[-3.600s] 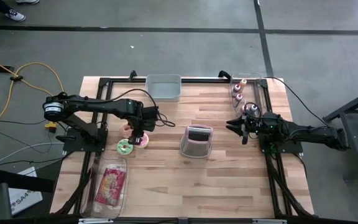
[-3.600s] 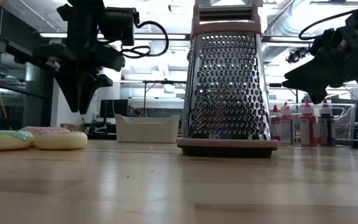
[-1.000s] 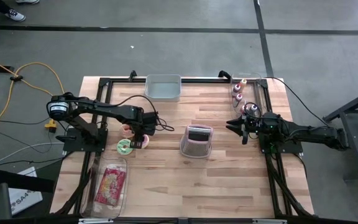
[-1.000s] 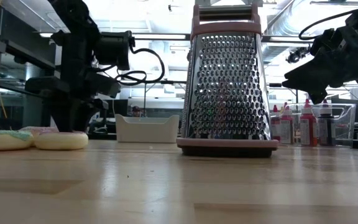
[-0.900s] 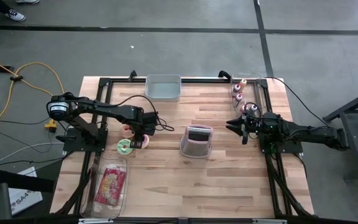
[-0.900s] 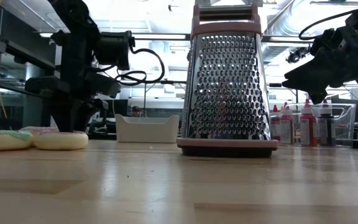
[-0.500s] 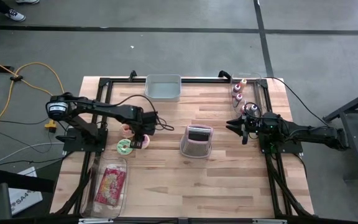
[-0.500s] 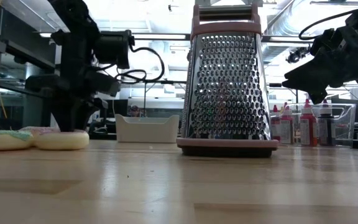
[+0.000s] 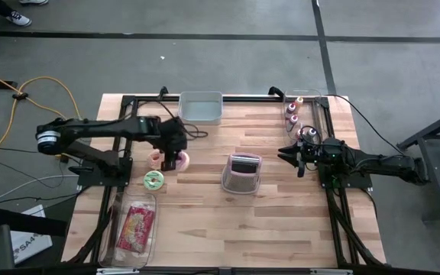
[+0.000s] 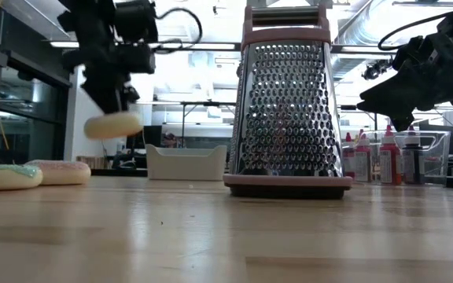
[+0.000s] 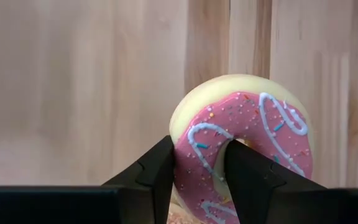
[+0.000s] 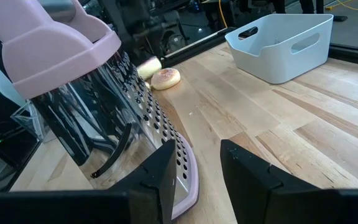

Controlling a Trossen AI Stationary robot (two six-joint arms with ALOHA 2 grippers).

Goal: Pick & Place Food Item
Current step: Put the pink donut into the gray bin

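Note:
My left gripper (image 9: 173, 159) is shut on a donut (image 11: 247, 124) with pink icing and white squiggles, held above the table's left half (image 10: 113, 124). Two more donuts rest flat on the wood beside it: a green-iced one (image 9: 153, 179) and a pink one (image 9: 156, 157). My right gripper (image 9: 287, 159) hovers at the table's right side. Its fingers stand a little apart with nothing between them (image 12: 196, 149), pointing toward the grater (image 9: 241, 174). My left gripper pinches one side of the donut's ring (image 11: 199, 163) between its two fingers. One finger (image 11: 157, 177) is outside the rim, the other (image 11: 248, 177) stands at the hole. The fingers come steeply from above. The donut hangs clear of the table, nearly level (image 10: 113, 124).
A tall pink-trimmed box grater (image 10: 287, 102) stands mid-table. A white bin (image 9: 202, 107) sits at the far edge, a clear box of small bottles (image 9: 292, 113) at the far right, and a clear tray with a red packet (image 9: 136, 228) at the near left.
My left gripper has risen and gone toward the table's far edge with the pink-iced donut. The donut lay on the wood next to the other two donuts and now hangs clear of it. The other two donuts have stayed in place.

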